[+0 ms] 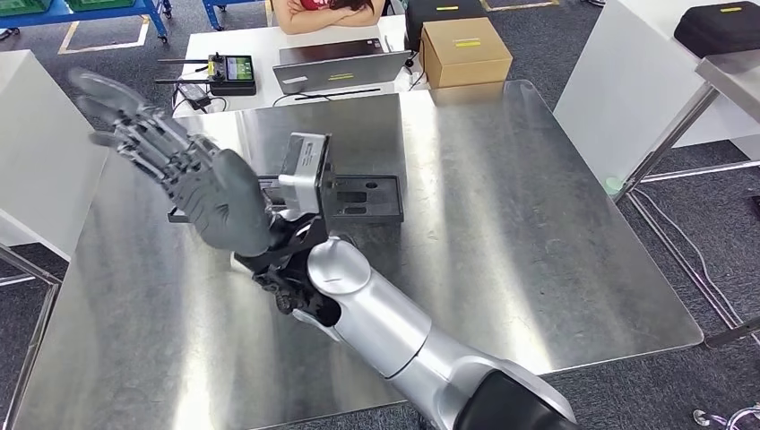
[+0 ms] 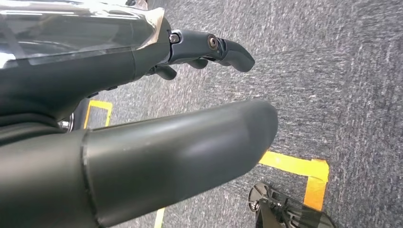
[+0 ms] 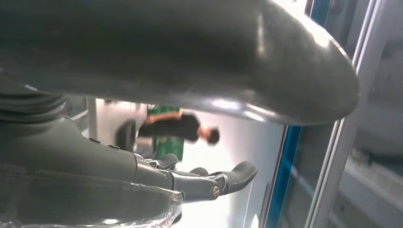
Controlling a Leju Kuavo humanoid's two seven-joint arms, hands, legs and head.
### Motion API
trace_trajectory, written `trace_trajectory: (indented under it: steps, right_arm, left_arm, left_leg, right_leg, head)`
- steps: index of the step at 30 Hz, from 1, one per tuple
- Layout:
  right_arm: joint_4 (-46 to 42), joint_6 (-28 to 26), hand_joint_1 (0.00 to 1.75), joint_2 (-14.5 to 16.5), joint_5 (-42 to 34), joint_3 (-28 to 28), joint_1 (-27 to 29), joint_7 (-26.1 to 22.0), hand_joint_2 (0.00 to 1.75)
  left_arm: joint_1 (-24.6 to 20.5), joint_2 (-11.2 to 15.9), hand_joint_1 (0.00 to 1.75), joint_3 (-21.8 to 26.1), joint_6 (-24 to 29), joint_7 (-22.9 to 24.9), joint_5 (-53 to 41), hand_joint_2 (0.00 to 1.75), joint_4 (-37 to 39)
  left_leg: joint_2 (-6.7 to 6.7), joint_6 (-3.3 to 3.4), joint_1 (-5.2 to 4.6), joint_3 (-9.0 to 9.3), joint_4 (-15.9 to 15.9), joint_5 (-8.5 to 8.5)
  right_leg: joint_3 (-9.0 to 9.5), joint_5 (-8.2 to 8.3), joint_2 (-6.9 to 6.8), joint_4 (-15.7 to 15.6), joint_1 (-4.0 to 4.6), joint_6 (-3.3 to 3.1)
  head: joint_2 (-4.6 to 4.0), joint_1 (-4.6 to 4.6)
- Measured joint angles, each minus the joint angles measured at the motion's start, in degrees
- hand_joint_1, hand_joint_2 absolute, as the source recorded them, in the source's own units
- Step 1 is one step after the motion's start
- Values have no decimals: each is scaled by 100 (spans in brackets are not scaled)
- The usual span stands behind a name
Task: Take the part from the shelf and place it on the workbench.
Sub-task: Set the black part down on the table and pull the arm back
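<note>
A flat black tray [image 1: 372, 199] lies atop the shiny steel workbench [image 1: 502, 224], just beyond the right hand [image 1: 184, 175], fingers spread, empty. Left hand [image 2: 142, 142] hangs empty over grey carpet [image 2: 332, 71].

Bright, even overhead light falls on the steel desk [image 1: 538, 224], which throws broad white glare streaks. The raised right hand [image 1: 170, 161] blurs at its fingertips. The right wrist view is backlit, washed out and soft.
</note>
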Motion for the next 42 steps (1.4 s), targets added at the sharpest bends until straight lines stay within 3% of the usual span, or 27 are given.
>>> trace_trajectory:
  steps: [7,11,13,15,16,17,18,20,22,26,28,30,31,32,33,34,37,38,40,42]
  right_arm:
    - [-361,112,0,2,-99,611,66,-55,0]
    - [-549,27,0,-1,-38,757,124,-78,0]
    - [-591,-19,0,-10,51,781,157,-86,0]
    - [-601,-60,0,-21,132,793,223,-88,0]
    - [-602,-71,0,-27,155,797,260,-88,0]
    - [-603,-77,0,-32,163,801,288,-88,0]
    - [-604,-79,0,-32,168,804,304,-88,0]
    - [-616,-80,0,-25,175,807,312,-88,0]
    - [-638,-81,0,-13,185,808,314,-91,0]
    - [-673,-106,0,-3,303,793,344,-65,0]
    - [-719,-134,0,2,443,747,385,-19,0]
    - [-766,-144,0,1,649,661,482,52,0]
    - [-794,-141,0,0,770,602,557,97,0]
    - [-830,-138,0,-1,896,535,635,142,0]
    - [-874,-135,0,-1,1003,461,704,183,0]
    - [-925,-134,0,0,1093,385,756,222,0]
    - [-1089,-138,0,3,1319,143,851,348,0]
    - [-1133,-143,0,3,1379,66,870,393,0]
    - [-1198,-160,0,-2,1463,-72,900,469,0]
    - [-1245,-191,0,-9,1516,-189,917,527,0]
  left_arm:
    - [2,-10,0,213,215,33,98,0,0]
    - [-2,-27,0,267,250,40,104,0,0]
    - [-6,-39,0,268,240,28,103,0,0]
    - [-2,-43,0,269,233,20,100,0,0]
    - [2,-45,0,270,233,19,98,0,0]
    - [4,-46,0,270,233,18,96,0,0]
    - [5,-48,0,270,232,18,95,0,0]
    - [4,-52,0,270,232,16,95,0,0]
    - [0,-53,0,270,232,14,95,0,0]
    - [-3,-57,0,270,218,5,86,0,0]
    - [-6,-58,0,270,188,-1,80,0,0]
    - [-7,-57,0,270,151,-6,60,0,0]
    - [-7,-56,0,270,137,-8,46,0,0]
    - [-6,-55,0,270,124,-9,30,0,0]
    - [-6,-55,0,270,113,-15,14,0,0]
    - [-8,-54,0,269,98,-25,-3,0,0]
    - [-34,-52,0,264,52,-66,-74,0,0]
    - [-41,-52,0,260,46,-74,-93,0,0]
    - [-41,-51,0,253,38,-78,-124,0,0]
    - [-45,-50,0,249,26,-80,-151,0,0]
  left_leg:
    - [-2,40,-30,-11,47,-16]
    - [17,144,-13,4,-11,97]
    - [38,192,24,8,-68,164]
    - [48,203,26,-21,-69,182]
    - [53,198,27,-31,-67,188]
    - [57,190,32,-37,-63,193]
    - [58,179,40,-39,-55,194]
    - [55,135,58,-49,-20,178]
    - [44,60,55,-87,34,157]
    - [32,-61,79,-170,151,90]
    - [30,-98,98,-336,521,-222]
    - [28,-119,100,-636,1244,-649]
    - [27,-125,100,-750,1543,-770]
    - [27,-125,101,-786,1685,-784]
    - [27,-116,101,-715,1615,-683]
    - [28,-100,101,-541,1345,-505]
    - [5,-56,72,53,334,-158]
    - [-9,-44,49,111,201,-148]
    - [-23,13,10,52,182,-85]
    - [6,106,13,-47,156,41]
  right_leg:
    - [14,18,-1,-6,-37,29]
    - [-24,3,-9,39,-47,119]
    - [-229,-274,-20,506,-50,101]
    - [-541,-618,-21,1316,-70,81]
    - [-645,-708,-22,1604,-86,99]
    - [-645,-711,-24,1685,-103,140]
    - [-527,-626,-28,1520,-123,197]
    - [-51,-377,-46,722,-153,299]
    - [278,-259,-40,167,-142,293]
    - [256,-247,-20,97,-143,171]
    - [205,-203,-28,85,-158,68]
    - [131,-157,-40,87,-123,-24]
    - [92,-133,-46,88,-103,-54]
    - [54,-107,-50,93,-84,-75]
    - [20,-83,-52,100,-72,-84]
    - [-11,-60,-52,112,-65,-77]
    - [-81,18,-53,158,-41,12]
    - [-96,52,-58,165,-33,51]
    - [-122,135,-67,143,-35,134]
    - [-227,24,-66,241,-50,158]
  head:
    - [0,-1]
    - [0,1]
    - [0,6]
    - [0,8]
    - [0,9]
    - [0,8]
    - [0,8]
    - [0,9]
    - [0,9]
    - [0,4]
    - [0,2]
    - [0,1]
    - [0,0]
    - [0,0]
    - [0,0]
    - [0,0]
    - [0,3]
    - [0,4]
    - [0,7]
    - [0,13]
